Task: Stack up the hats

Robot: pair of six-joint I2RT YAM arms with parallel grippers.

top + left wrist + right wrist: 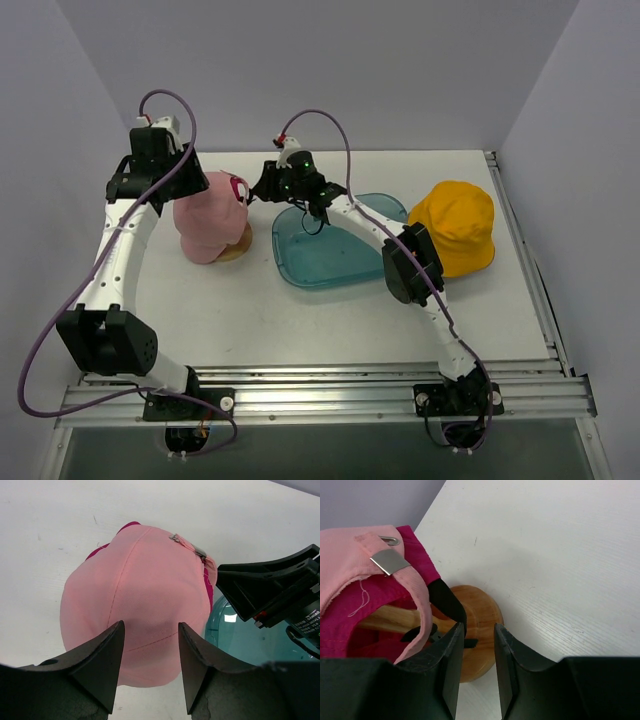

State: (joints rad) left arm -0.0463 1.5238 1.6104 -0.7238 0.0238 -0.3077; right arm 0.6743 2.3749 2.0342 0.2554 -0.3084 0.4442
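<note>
Since the right gripper (479, 655) has its jaws only slightly apart with nothing between them, what lies just off its tips matters most. A black strap (447, 602) hangs down at 10 o'clock and ends against the finger on that side. Whether it touches I cannot tell.

Just past the tips is the disc base of the wooden stand (480, 615), resting on the table (560, 555). Farther out at 10 o'clock, the pale pink hat (345, 555) with its metal buckle (389, 561) sits over the magenta hat (365, 610), whose lining shows beneath.

From the opposite side, the left gripper (150, 650) hovers with jaws wide apart and empty, the pink crown at its 12 o'clock.

In the top view, the yellow-orange hat (455, 225) lies well apart, at about 4 o'clock from the right gripper and across the teal tray (300, 270). The right arm is clearly nearer to it, so I judge it the likelier one to fetch that hat.

No grey hat shows anywhere. The stand's top is buried under cloth, so how squarely the pink hat sits cannot be read.
</note>
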